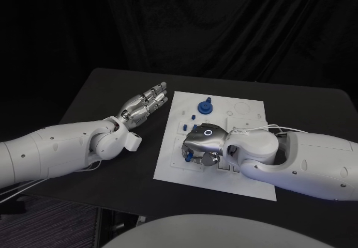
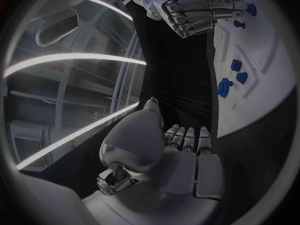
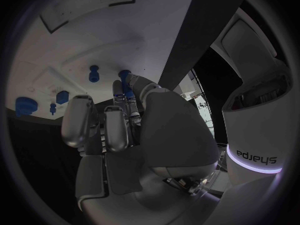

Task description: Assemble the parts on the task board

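The white task board (image 1: 239, 111) lies in the middle of the black table. A round blue part (image 1: 204, 107) stands near its far edge, and small blue parts (image 1: 195, 126) sit closer in. My right hand (image 1: 203, 149) hovers over the board's near left area with its fingers curled, pinching a small blue part (image 1: 189, 153) (image 3: 125, 78) at the fingertips. Another blue part (image 3: 94, 74) stands just beyond them. My left hand (image 1: 145, 106) hovers left of the board, fingers straight and apart, holding nothing. The left wrist view shows that palm (image 2: 181, 160) and the curled right hand (image 2: 187, 10).
Black table (image 1: 112, 88) extends left of the board under my left arm. The board's right half (image 1: 250, 108) carries shallow white recesses. Several blue parts (image 2: 235, 65) stand along the board's left side, between the two hands.
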### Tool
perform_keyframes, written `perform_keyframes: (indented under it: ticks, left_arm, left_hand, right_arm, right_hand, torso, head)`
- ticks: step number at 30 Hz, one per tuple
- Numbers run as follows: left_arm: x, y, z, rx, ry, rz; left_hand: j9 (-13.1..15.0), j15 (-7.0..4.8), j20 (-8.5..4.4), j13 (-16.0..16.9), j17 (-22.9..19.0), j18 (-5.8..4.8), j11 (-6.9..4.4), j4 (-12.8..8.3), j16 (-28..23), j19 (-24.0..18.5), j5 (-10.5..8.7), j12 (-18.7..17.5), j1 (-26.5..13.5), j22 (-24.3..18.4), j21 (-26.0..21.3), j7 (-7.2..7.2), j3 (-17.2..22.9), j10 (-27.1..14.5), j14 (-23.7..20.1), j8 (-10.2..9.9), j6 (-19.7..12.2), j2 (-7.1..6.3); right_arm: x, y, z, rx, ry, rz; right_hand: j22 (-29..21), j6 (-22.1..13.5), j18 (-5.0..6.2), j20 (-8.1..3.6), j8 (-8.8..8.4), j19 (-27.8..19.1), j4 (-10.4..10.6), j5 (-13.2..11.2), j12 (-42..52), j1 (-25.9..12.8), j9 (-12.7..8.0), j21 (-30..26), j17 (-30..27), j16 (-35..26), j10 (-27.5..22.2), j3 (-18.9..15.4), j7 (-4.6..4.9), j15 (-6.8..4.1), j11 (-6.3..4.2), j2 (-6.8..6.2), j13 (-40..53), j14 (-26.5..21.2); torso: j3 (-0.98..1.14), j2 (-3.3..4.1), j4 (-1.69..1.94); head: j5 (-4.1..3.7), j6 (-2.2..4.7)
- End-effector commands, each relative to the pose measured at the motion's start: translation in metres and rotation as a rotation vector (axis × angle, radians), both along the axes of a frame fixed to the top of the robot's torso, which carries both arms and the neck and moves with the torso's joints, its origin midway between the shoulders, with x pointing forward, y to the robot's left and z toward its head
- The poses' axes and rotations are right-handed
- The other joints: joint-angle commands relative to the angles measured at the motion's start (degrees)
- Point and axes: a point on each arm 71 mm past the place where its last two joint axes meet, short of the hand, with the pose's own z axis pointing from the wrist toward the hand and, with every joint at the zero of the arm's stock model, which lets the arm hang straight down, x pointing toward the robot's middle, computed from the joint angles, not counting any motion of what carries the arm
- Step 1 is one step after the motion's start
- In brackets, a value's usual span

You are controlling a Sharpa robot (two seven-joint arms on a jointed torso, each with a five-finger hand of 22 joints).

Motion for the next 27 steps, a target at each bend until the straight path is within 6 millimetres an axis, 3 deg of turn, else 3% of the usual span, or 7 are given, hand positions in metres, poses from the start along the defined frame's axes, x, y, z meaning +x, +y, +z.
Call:
perform_keyframes:
  ticks: [1,6,7,10,18,21,27]
  left_arm:
    - [-0.001,-0.001,0.002,-0.03,-0.029,-0.009]
    - [-0.001,-0.001,0.001,-0.03,-0.028,-0.008]
    - [-0.001,-0.001,0.001,-0.03,-0.028,-0.008]
    - [-0.002,-0.001,0.001,-0.03,-0.027,-0.008]
    - [-0.002,0.0,0.0,-0.028,-0.025,-0.005]
    - [-0.002,0.001,0.0,-0.027,-0.025,-0.004]
    - [-0.003,0.001,0.0,-0.029,-0.029,0.0]
  left_hand:
    - [0.05,0.49,0.28,-0.05,-0.06,0.31,0.38,0.03,-0.21,-0.05,0.4,-0.38,0.78,0.06,-0.26,0.41,0.26,-0.05,0.08,0.27,-0.13,0.05]
    - [0.05,0.49,0.28,-0.05,-0.06,0.31,0.38,0.03,-0.21,-0.05,0.4,-0.38,0.78,0.06,-0.26,0.41,0.26,-0.05,0.08,0.27,-0.13,0.05]
    - [0.05,0.5,0.28,-0.05,-0.06,0.29,0.41,-0.01,-0.21,-0.06,0.47,-0.38,0.86,0.05,-0.26,0.43,0.3,-0.05,0.08,0.27,-0.12,0.06]
    - [0.05,0.5,0.28,-0.05,-0.06,0.29,0.41,-0.01,-0.21,-0.06,0.47,-0.38,0.86,0.05,-0.26,0.43,0.3,-0.05,0.08,0.27,-0.12,0.06]
    - [0.05,0.5,0.28,-0.05,-0.06,0.29,0.41,-0.01,-0.21,-0.06,0.47,-0.38,0.86,0.05,-0.26,0.43,0.3,-0.05,0.08,0.27,-0.12,0.06]
    - [0.05,0.5,0.28,-0.05,-0.06,0.29,0.41,-0.01,-0.21,-0.06,0.47,-0.38,0.86,0.05,-0.26,0.43,0.3,-0.05,0.08,0.27,-0.12,0.06]
    - [0.06,0.51,0.28,-0.05,-0.06,0.28,0.42,-0.04,-0.21,-0.05,0.55,-0.38,0.95,0.05,-0.26,0.45,0.33,-0.05,0.08,0.29,-0.05,0.06]
  right_arm:
    - [-0.001,-0.002,-0.006,-0.025,0.006,0.003]
    - [-0.001,-0.002,-0.007,-0.03,0.009,0.001]
    - [-0.001,-0.002,-0.007,-0.032,0.009,0.0]
    - [-0.001,-0.003,-0.007,-0.033,0.01,-0.001]
    - [0.0,-0.01,-0.004,0.031,0.022,-0.016]
    - [0.0,-0.017,0.002,0.103,0.047,-0.041]
    - [0.005,-0.04,0.033,0.294,0.047,-0.089]
  right_hand:
    - [9.26,-0.78,-0.57,-0.02,-0.86,-0.22,-0.35,-0.41,-0.8,0.12,2.82,-0.33,-0.05,-0.05,-0.42,-0.12,0.35,-0.05,0.19,-0.02,0.05,0.1]
    - [8.94,-6.11,-0.47,1.01,-4.46,-0.76,0.41,-2.7,-3.35,-1.32,1.5,-1.54,-0.8,-0.39,-4.7,-0.09,1.91,1.45,1.96,-0.6,-0.36,-0.34]
    - [8.63,-10.93,-0.3,1.55,-6.79,-1.25,0.98,-3.69,-4.79,-2.25,0.31,-2.68,-1.37,-0.64,-7.9,-0.35,0.11,2.4,2.92,-1.28,-0.8,-0.72]
    - [8.0,-18.23,0.08,2.88,-6.54,-2.37,1.53,-5.62,-6.35,-3.3,-1.73,-5.06,-2.6,-1.07,-13.78,-2.25,-1.38,3.54,4.41,-1.89,-1.12,-1.74]
    - [7.25,-29.03,0.86,3.9,-6.91,-3.86,3.42,-8.54,-4.3,-2.91,-5.75,-8.1,-4.39,-1.49,-21.38,-9.03,-3.18,4.02,5.15,-1.1,-0.34,-3.35]
    - [6.55,-32.12,1.31,3.99,-7.04,-5.08,5.25,-9.25,-2.98,-1.78,-6.98,-10.78,-6.6,-2.47,-23.63,-11.22,-3.36,4.07,5.39,-1.3,-0.12,-4.62]
    - [6.95,-33.61,1.06,4.26,-7.03,-4.48,9.25,-9.33,0.37,0.68,-7.99,-9.59,-5.3,-1.6,-25.25,-13.4,-2.86,4.36,5.45,-2.31,0.56,-4.11]
  torso:
    - [-0.07,0.0,0.03]
    - [-0.05,0.01,-0.03]
    - [-0.06,0.01,-0.02]
    - [-0.04,-0.06,-0.01]
    - [0.0,-0.07,-0.03]
    - [0.0,-0.07,-0.03]
    - [0.04,-0.11,-0.07]
  head:
    - [0.06,0.0]
    - [0.1,0.0]
    - [0.07,0.0]
    - [0.09,0.0]
    - [0.1,0.0]
    - [0.22,0.0]
    - [-0.13,0.0]
